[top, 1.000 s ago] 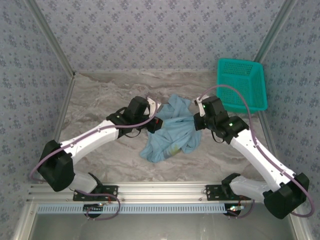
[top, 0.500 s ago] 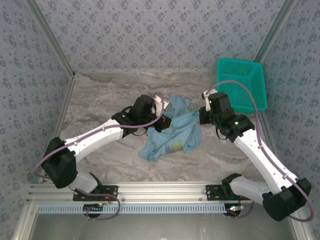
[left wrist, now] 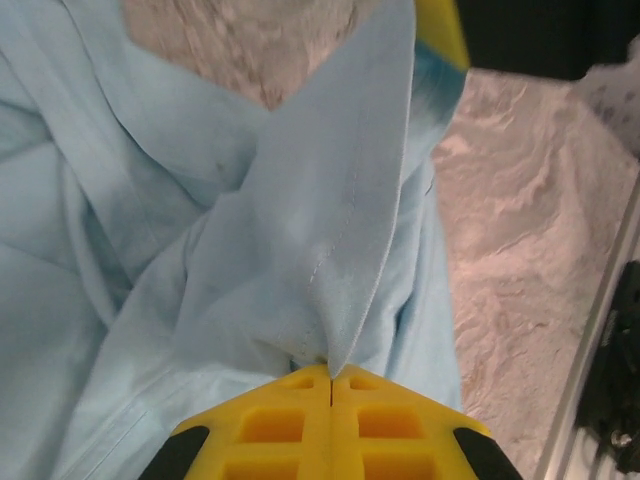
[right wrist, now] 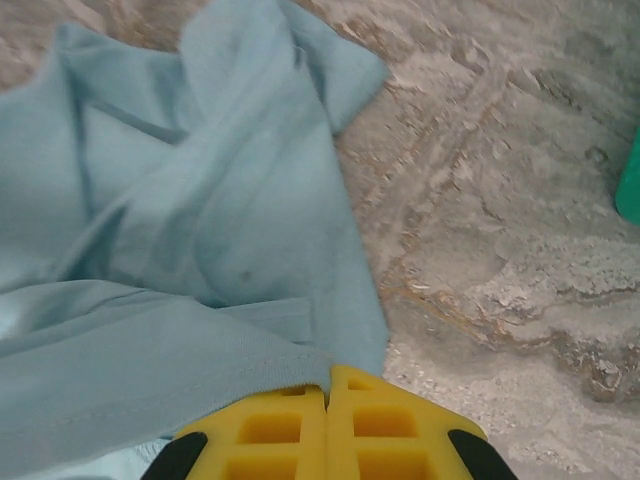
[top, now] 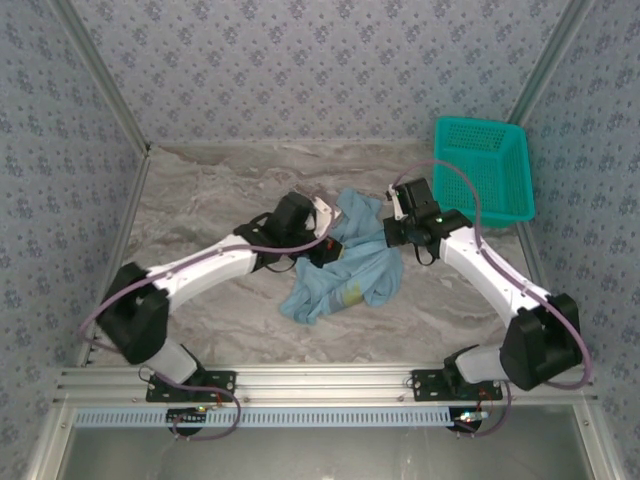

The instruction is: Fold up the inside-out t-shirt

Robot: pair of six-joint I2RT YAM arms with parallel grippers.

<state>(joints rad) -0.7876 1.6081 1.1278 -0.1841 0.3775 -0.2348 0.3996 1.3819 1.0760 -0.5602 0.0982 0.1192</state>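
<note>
Inventory of the work area:

- Table (top: 220,190): one, with a marbled surface.
- T-shirt (top: 345,262): one, light blue.
- Basket (top: 480,168): one, teal plastic mesh.
- Arms: two, consisting of one left arm (top: 200,270) and one right arm (top: 490,280).
- Pincers: two, one per arm, designated left pincer (left wrist: 330,372) and right pincer (right wrist: 327,385).
- Fingers (left wrist: 270,425): two yellow units per pincer, four in total.
- Walls (top: 320,70): three patterned panels, at the back, the left and the right of the table.
</note>
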